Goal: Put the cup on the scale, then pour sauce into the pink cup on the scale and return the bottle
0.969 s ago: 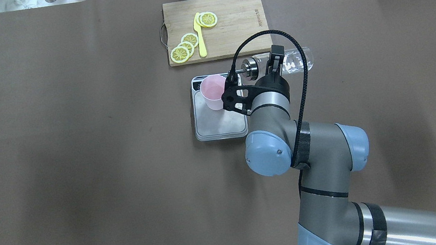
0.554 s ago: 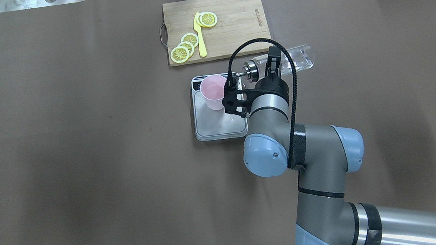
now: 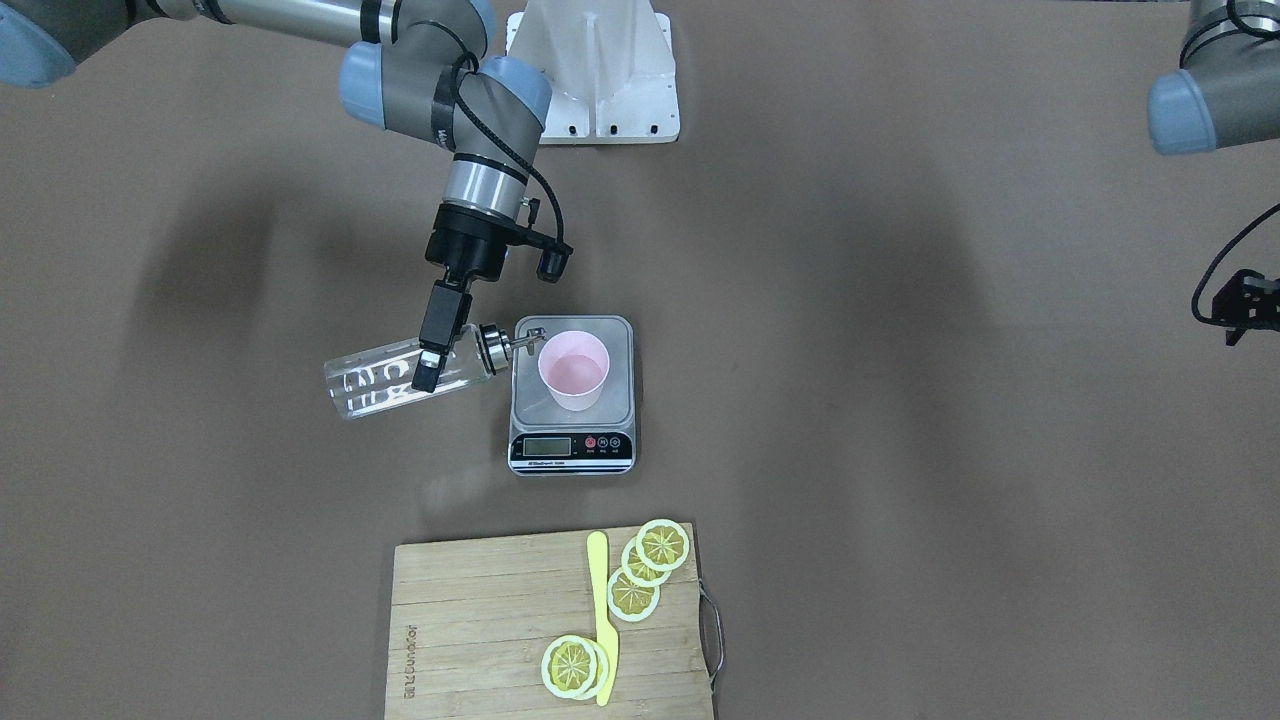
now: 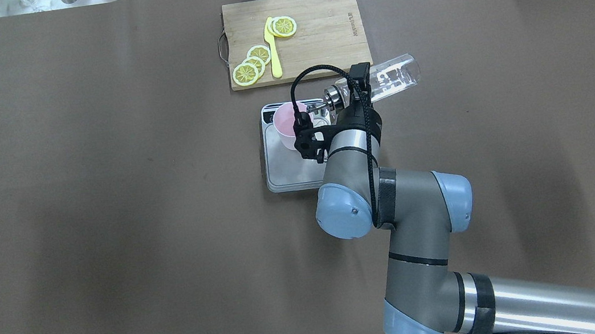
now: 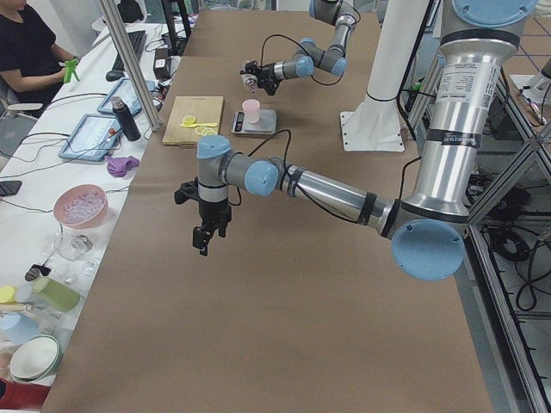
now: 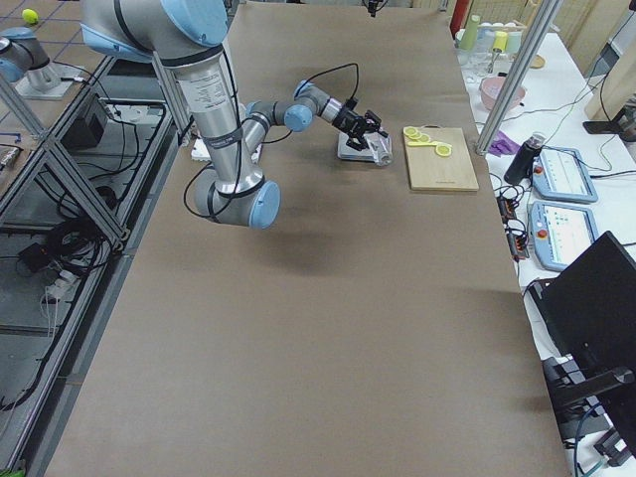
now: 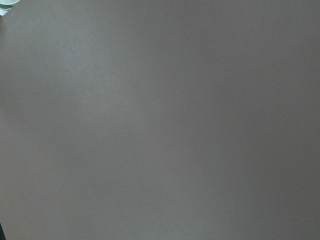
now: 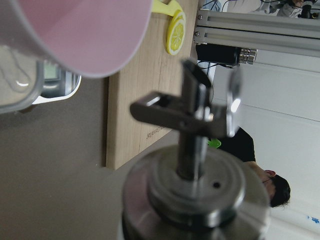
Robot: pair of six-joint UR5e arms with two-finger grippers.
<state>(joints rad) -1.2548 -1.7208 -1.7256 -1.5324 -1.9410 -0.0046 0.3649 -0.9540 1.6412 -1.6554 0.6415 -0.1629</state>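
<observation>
bottle [image 3: 368, 387] tilted, right hand [image 3: 428, 374] clamped on it | left hand [image 5: 204, 243]: cannot tell

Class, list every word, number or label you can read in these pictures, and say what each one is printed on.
Clear glass bottle: large white letters, seen at an angle, not readable with certainty.
Wooden cutting board: small burned-in brand mark near one edge, too small to read.
Silver-grey digital kitchen scale: LCD display and the fine print below it, too blurred to read.
Nothing can be quoted reliably.
</observation>
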